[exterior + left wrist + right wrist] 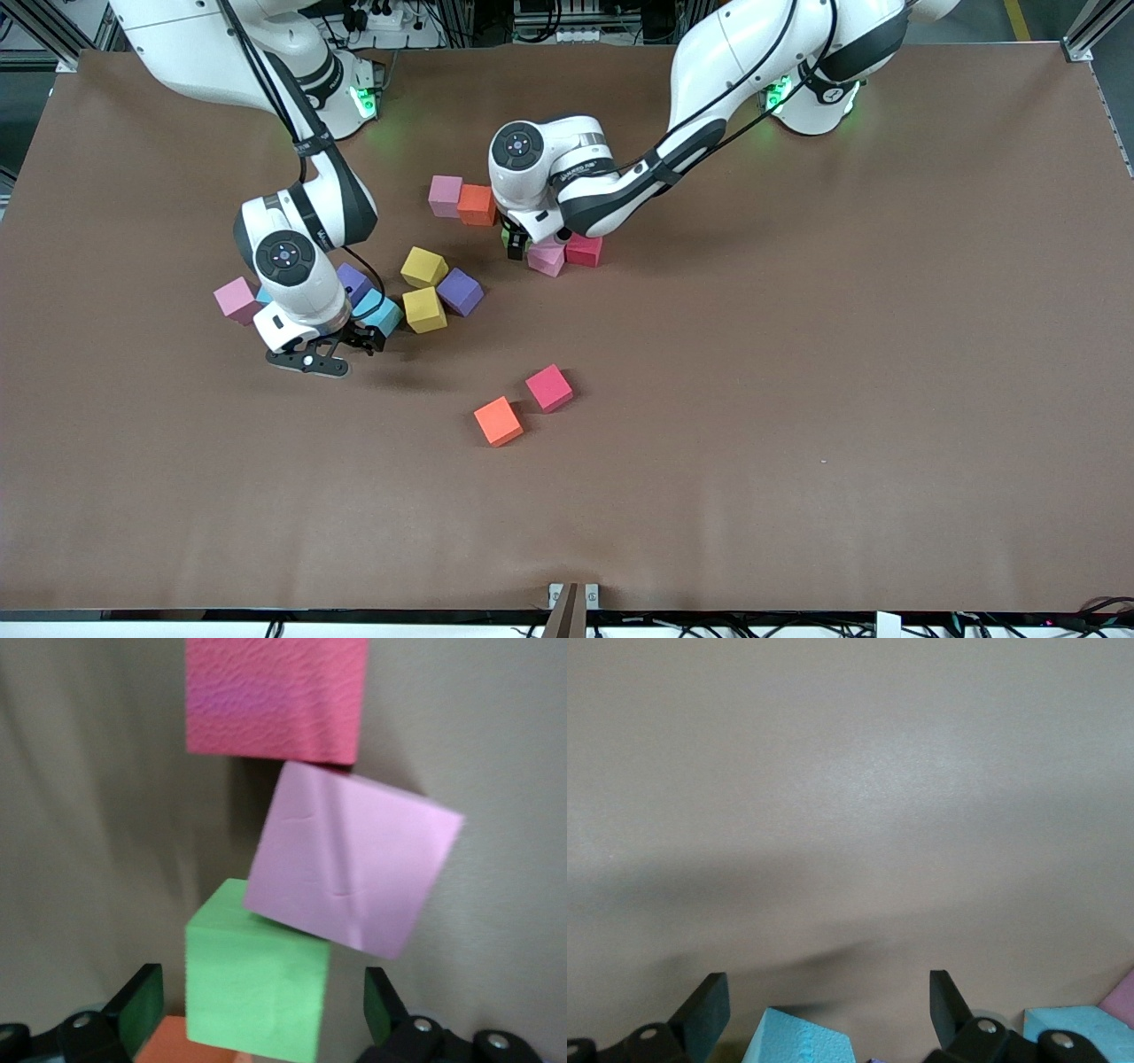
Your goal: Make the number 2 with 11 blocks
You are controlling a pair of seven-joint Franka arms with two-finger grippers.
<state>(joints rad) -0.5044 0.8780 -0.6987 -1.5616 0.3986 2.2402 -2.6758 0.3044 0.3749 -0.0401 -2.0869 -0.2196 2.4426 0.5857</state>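
Brown matte sheeting covers the table (797, 399), faintly creased, with metal framing, cables and a power strip past the edge where the arm bases stand. 2 loose cubes, an orange block (498, 421) and a crimson block (549, 388), sit corner to corner out in the open middle, nearer the front camera's edge than the rest. Toward the right arm's end lies a cluster: 2 yellow blocks (424, 288), a purple block (460, 291), a light blue block (379, 312) and a pink block (236, 299), with another purple one and more blue mostly hidden under the wrist. The right gripper (341, 341) hangs low beside that blue cube, its fingers (709, 1010) spread wide and holding nothing. Nearer the bases, a pale pink block (445, 195) touches a second orange block (477, 205). The left gripper (514, 241) is spread open around a green block (255, 988), largely covered in the front view; a tilted pink cube (353, 858) touches it, a deep pink cube (275, 695) beside that. No digit is formed yet.
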